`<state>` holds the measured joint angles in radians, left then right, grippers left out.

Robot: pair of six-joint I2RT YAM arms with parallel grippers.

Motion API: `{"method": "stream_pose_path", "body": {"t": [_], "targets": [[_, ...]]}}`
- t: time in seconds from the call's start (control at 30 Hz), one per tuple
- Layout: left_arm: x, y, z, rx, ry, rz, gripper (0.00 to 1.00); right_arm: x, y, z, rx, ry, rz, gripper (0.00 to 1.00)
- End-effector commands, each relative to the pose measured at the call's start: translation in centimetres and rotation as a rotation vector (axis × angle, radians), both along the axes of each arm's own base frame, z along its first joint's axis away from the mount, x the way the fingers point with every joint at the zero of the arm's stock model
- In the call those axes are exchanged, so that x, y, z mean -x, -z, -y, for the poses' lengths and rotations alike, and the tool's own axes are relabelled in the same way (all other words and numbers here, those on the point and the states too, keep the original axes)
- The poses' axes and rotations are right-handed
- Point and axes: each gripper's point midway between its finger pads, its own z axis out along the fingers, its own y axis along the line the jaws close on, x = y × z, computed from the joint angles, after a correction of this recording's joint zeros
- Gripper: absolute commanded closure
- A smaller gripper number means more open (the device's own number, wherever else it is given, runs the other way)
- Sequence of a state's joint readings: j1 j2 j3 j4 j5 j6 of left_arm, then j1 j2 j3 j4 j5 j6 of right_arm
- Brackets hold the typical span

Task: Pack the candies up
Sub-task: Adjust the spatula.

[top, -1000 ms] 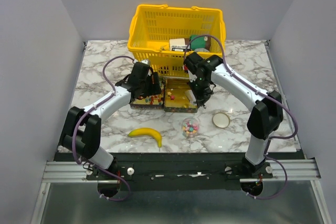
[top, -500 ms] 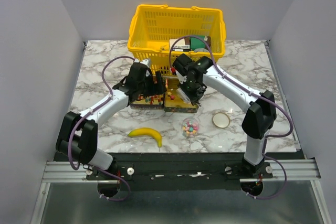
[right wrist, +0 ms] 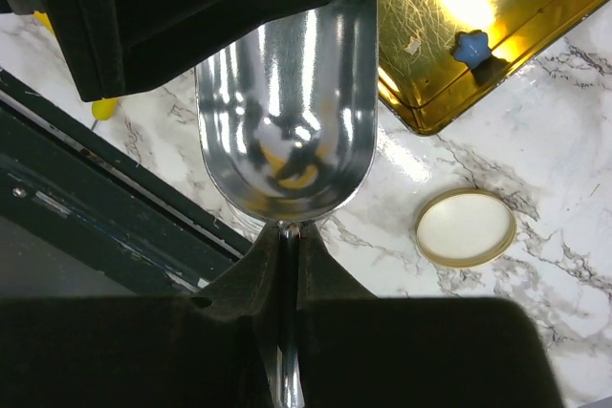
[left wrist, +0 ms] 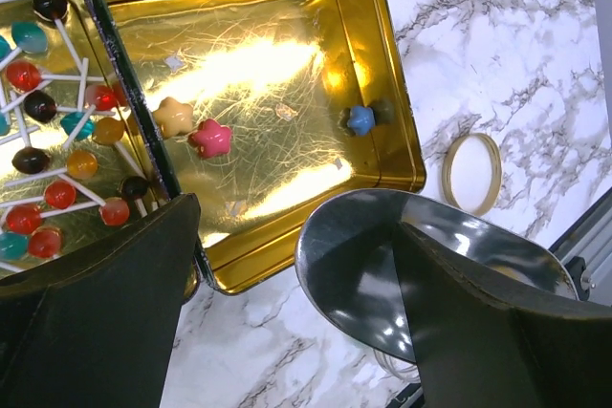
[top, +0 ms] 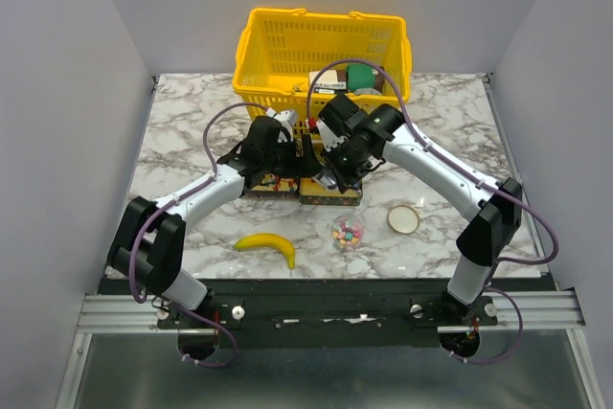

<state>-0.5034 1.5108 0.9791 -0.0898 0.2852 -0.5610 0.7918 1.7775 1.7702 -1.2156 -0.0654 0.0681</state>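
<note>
Seen from above, an open gold metal tin [top: 330, 198] is the landmark. Just on its near side stands a small clear jar [top: 333, 227] holding most of the tiny multicoloured candies [top: 348, 234]. The left gripper [top: 278, 148] hovers over the tin's left half and the right gripper [top: 335, 168] over its right half.

In the left wrist view the left fingers [left wrist: 96, 312] are spread wide and hold nothing. Three candies lie in the tin's right half, and stick lollipops [left wrist: 57, 140] fill the left.

In the right wrist view the right fingers [right wrist: 320, 279] pinch the handle of a shiny steel scoop [right wrist: 285, 131]. Its bowl looks empty and sits over the tin's near edge. Probably best to carry each load level and tip it over the tin's middle.
</note>
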Motion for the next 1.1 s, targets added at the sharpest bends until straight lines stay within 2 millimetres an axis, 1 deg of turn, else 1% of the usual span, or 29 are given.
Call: {"method": "stream_pose_path", "body": {"t": [0.0, 0.07, 0.13, 0.23, 0.33, 0.4, 0.43, 0.53, 0.57, 0.6, 0.67, 0.7, 0.73, 0.77, 0.8, 0.83, 0.87, 0.93, 0.97, 1.03, 1.07], "targets": [[0.5, 1.2, 0.7, -0.065, 0.054, -0.01, 0.1, -0.3, -3.8, -1.4, -0.13, 0.003, 0.076, 0.99], [0.7, 1.9, 0.6, -0.098, 0.047, -0.026, 0.11, -0.7, -5.1, -1.6, -0.162, 0.019, 0.111, 0.99], [0.7, 2.4, 0.9, -0.123, 0.057, -0.037, 0.11, -0.9, -5.8, -1.9, -0.191, 0.018, 0.134, 0.99], [0.8, 2.9, 1.0, -0.147, 0.062, -0.052, 0.13, -1.2, -5.9, -1.9, -0.198, 0.039, 0.126, 0.99], [0.7, 3.2, 0.8, -0.163, 0.057, -0.061, 0.14, -1.2, -4.9, -1.9, -0.186, 0.053, 0.093, 0.99], [0.5, 3.0, 0.6, -0.17, 0.045, -0.053, 0.14, -1.1, -4.2, -1.9, -0.177, 0.061, 0.073, 0.99], [0.4, 2.8, 0.5, -0.173, 0.037, -0.046, 0.14, -0.9, -3.6, -1.7, -0.161, 0.064, 0.058, 0.99], [-0.3, 2.1, -0.4, -0.203, -0.016, -0.021, 0.11, -1.0, -2.4, -1.2, -0.125, 0.078, 0.043, 0.99], [-0.4, 1.8, -0.7, -0.213, -0.029, -0.014, 0.08, -1.1, -2.0, -1.0, -0.112, 0.083, 0.041, 0.99], [-0.7, 1.2, -1.3, -0.215, -0.057, 0.005, 0.07, -1.5, -1.4, -0.7, -0.086, 0.093, 0.044, 0.99], [-1.5, 0.7, -2.6, -0.224, -0.13, 0.02, 0.05, -1.5, -0.1, 0.0, -0.036, 0.09, 0.031, 0.99], [-1.7, 0.2, -3.7, -0.219, -0.17, 0.028, 0.05, -1.8, 0.4, 0.3, -0.017, 0.094, 0.034, 0.99], [-2.2, 0.0, -4.9, -0.239, -0.229, 0.043, 0.05, -2.1, 1.3, 0.4, 0.005, 0.094, 0.026, 0.99], [-2.3, 0.0, -5.8, -0.252, -0.27, 0.04, 0.04, -2.3, 1.8, 0.5, 0.021, 0.087, 0.023, 0.99], [-2.5, -0.7, -6.5, -0.24, -0.315, 0.05, 0.04, -2.7, 2.1, 0.6, 0.03, 0.086, 0.02, 0.99], [-2.5, -0.4, -7.6, -0.251, -0.348, 0.045, 0.04, -3.0, 2.5, 0.5, 0.036, 0.081, 0.019, 0.99], [-2.7, -0.5, -8.3, -0.254, -0.377, 0.052, 0.04, -3.3, 3.4, 0.3, 0.052, 0.07, 0.008, 0.99], [-2.6, -0.6, -9.0, -0.251, -0.407, 0.046, 0.04, -4.1, 3.7, 0.3, 0.057, 0.073, 0.005, 0.99], [-2.5, -0.5, -9.2, -0.254, -0.414, 0.036, 0.04, -4.4, 4.6, 0.3, 0.076, 0.07, -0.011, 0.99], [-2.5, -0.2, -9.3, -0.256, -0.417, 0.026, 0.04, -4.8, 5.0, 0.4, 0.083, 0.066, -0.02, 0.99], [-2.3, 0.0, -9.4, -0.262, -0.42, 0.019, 0.05, -5.1, 5.6, 0.6, 0.104, 0.064, -0.024, 0.99]]}}
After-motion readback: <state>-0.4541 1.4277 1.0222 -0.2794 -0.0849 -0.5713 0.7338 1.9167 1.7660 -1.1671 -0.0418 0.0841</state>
